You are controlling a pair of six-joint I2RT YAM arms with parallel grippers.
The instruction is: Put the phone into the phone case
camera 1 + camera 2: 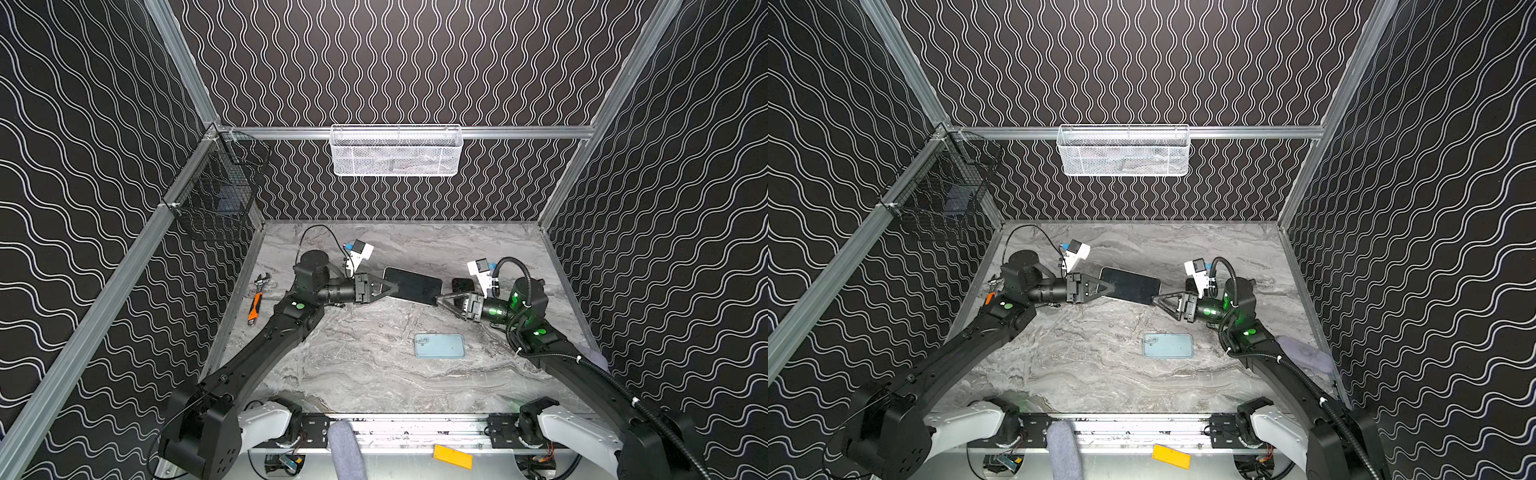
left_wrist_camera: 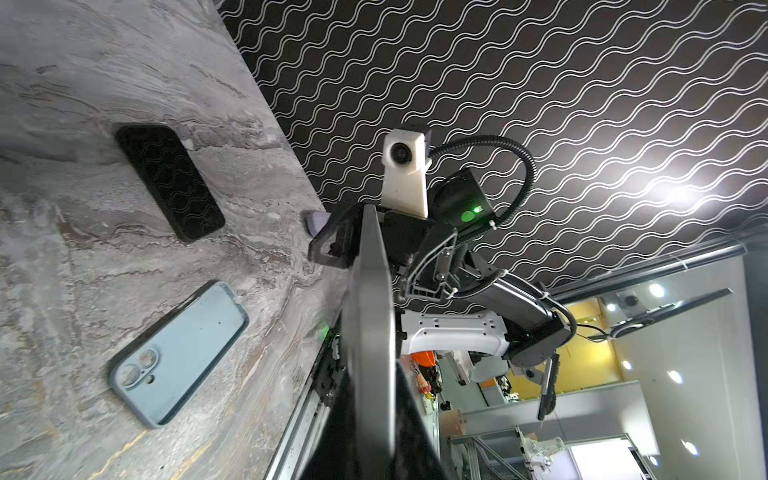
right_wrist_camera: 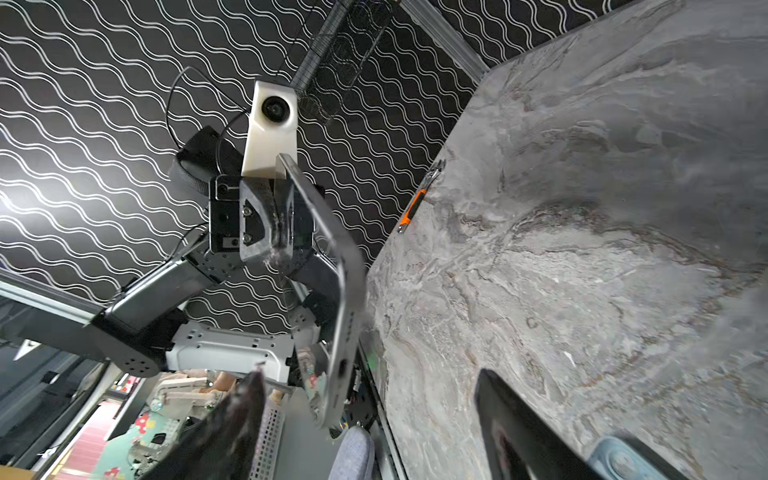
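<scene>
A dark phone (image 1: 415, 284) (image 1: 1133, 284) with a metal edge hangs above the table between the two arms, tilted. My left gripper (image 1: 395, 288) (image 1: 1112, 286) is shut on its left end; in the left wrist view the phone (image 2: 370, 311) runs edge-on out of the left gripper (image 2: 370, 440). My right gripper (image 1: 438, 300) (image 1: 1156, 299) is at the other end, open. In the right wrist view the phone (image 3: 332, 291) ends between the right gripper's (image 3: 370, 378) spread fingers, with a gap on both sides. The light blue phone case (image 1: 439, 345) (image 1: 1168, 345) (image 2: 178, 353) lies flat on the table, nearer the front.
A small glossy black slab (image 1: 462, 285) (image 2: 170, 183) lies beside the right wrist. An orange-handled wrench (image 1: 257, 299) (image 3: 415, 203) lies at the left edge. A white mesh basket (image 1: 397, 149) and a black wire basket (image 1: 216, 195) hang on the walls. A grey cloth (image 1: 1304, 353) lies front right.
</scene>
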